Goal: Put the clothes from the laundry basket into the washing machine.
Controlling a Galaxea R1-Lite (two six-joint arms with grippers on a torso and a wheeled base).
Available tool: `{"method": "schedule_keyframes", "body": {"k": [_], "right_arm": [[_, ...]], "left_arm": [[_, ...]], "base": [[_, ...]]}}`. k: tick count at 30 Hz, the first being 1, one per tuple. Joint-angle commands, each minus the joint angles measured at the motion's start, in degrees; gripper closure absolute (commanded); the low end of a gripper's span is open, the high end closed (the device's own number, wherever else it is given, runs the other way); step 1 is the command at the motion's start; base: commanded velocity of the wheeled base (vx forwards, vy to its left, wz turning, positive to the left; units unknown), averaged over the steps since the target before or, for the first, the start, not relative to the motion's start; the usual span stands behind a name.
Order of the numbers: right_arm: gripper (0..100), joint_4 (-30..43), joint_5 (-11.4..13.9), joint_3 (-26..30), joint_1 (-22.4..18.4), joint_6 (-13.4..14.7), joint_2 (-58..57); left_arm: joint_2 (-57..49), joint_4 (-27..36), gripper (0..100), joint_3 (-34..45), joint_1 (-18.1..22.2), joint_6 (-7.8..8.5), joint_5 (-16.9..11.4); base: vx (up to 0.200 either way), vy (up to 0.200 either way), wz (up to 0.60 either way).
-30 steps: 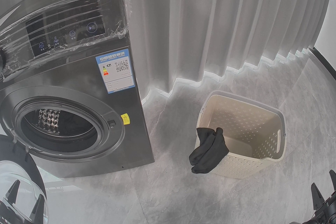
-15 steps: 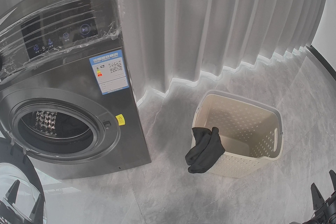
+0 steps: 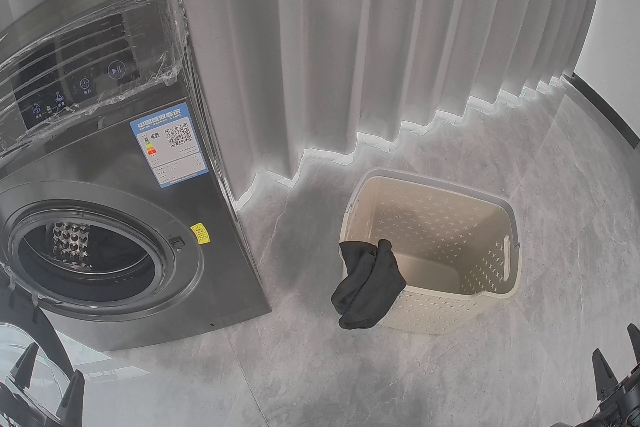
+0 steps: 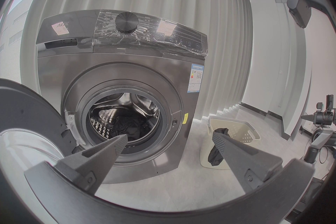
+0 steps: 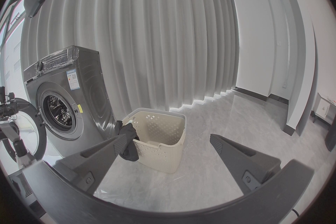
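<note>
One crumpled black garment (image 3: 368, 285) is left, draped over the washer-side rim of the cream perforated plastic laundry basket (image 3: 433, 313). The head view has swung toward it, though nothing itself moved, so a pickup looks next. Dark clothes (image 4: 127, 126) already lie inside the grey steel washing machine (image 3: 133, 175), whose round glass door (image 4: 28, 123) is open. The left gripper (image 3: 53, 363) and right gripper (image 3: 613, 341) are spread apart and empty. The bare grey floor (image 3: 300, 355) leaves the way unobstructed.

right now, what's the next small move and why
Probably bring the right gripper, open and empty, toward the black garment draped over the laundry basket rim on the washing machine side; the basket otherwise looks empty.
</note>
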Motion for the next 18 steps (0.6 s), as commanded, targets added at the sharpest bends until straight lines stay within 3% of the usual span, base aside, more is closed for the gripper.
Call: {"method": "schedule_keyframes", "body": {"k": [1, 6, 18], "right_arm": [[0, 0.1, 0.1, 0.0, 0.0, -0.1, -0.5], [0, 0.0, 0.3, 0.1, -0.1, -1.0, -0.5], [0, 0.2, 0.2, 0.0, 0.0, -0.3, -0.5]], "left_arm": [[-0.8, 0.0, 0, 0.7, 0.0, -0.02, 0.0], [-0.8, 0.0, 0, 0.7, 0.0, 0.34, 0.1], [-0.8, 0.0, 0, 0.7, 0.0, -0.02, 0.0]], "base": [[0.200, 0.000, 0.00], [0.200, 0.000, 0.00], [0.000, 0.000, 0.00]]}}
